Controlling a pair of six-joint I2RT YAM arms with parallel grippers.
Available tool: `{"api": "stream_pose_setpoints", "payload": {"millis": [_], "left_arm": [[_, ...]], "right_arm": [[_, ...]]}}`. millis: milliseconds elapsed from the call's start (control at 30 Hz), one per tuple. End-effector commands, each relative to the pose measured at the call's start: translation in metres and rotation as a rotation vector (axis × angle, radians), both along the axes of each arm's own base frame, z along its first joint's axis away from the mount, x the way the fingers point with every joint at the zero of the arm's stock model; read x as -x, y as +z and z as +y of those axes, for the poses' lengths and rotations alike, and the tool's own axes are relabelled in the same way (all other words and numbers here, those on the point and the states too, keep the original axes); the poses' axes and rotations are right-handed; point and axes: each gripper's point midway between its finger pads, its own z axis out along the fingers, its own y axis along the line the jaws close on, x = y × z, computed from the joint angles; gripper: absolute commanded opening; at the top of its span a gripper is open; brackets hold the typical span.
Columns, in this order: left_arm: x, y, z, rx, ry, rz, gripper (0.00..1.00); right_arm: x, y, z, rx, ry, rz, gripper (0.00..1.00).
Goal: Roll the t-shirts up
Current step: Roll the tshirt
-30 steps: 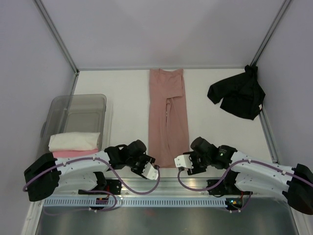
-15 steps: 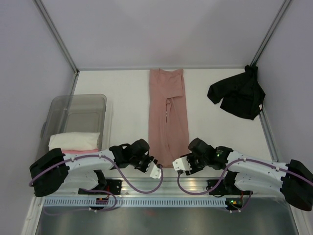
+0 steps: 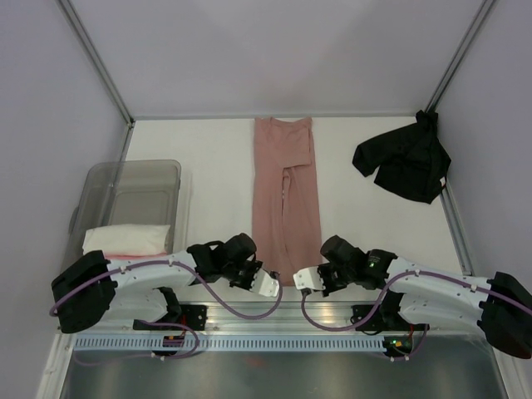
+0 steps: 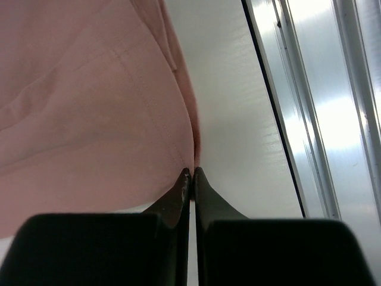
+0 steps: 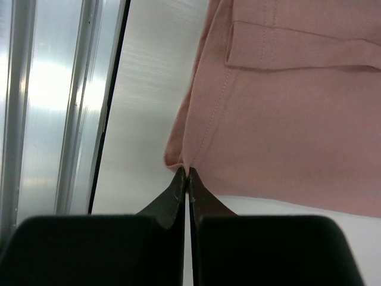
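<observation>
A salmon-pink t-shirt (image 3: 286, 199) lies folded into a long narrow strip down the middle of the table. My left gripper (image 3: 272, 286) is shut on its near left corner, pinching the hem (image 4: 189, 161) between the fingertips. My right gripper (image 3: 301, 279) is shut on the near right corner (image 5: 178, 156), which bunches a little at the tips. A black t-shirt (image 3: 405, 164) lies crumpled at the back right. A cream rolled t-shirt (image 3: 126, 239) sits in the bin, with a sliver of a pink one (image 3: 112, 254) just below it.
A translucent grey plastic bin (image 3: 133, 187) stands at the left of the table. A metal rail (image 3: 274, 320) runs along the near edge, right behind both grippers. Frame posts rise at the back corners.
Both grippers moved inward to the near corners of the pink shirt and closed on them. The shirt itself has not visibly shifted.
</observation>
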Motion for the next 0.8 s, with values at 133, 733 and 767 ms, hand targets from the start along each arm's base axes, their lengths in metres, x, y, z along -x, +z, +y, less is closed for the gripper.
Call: {"api": "stream_pose_setpoints", "payload": {"millis": [133,733,767], "left_arm": [[0.018,0.021,0.001,-0.001,0.165,0.201,0.02],[-0.036,0.044,0.004,0.047,0.367,0.386,0.02],[-0.034,0.046,0.004,0.045,0.362,0.403,0.02]], "right_arm": [[0.006,0.033,0.023,-0.127,-0.069,0.083,0.00],[-0.045,0.048,0.033,-0.252,-0.278,0.203,0.00],[-0.047,0.049,0.033,-0.255,-0.288,0.204,0.00]]}}
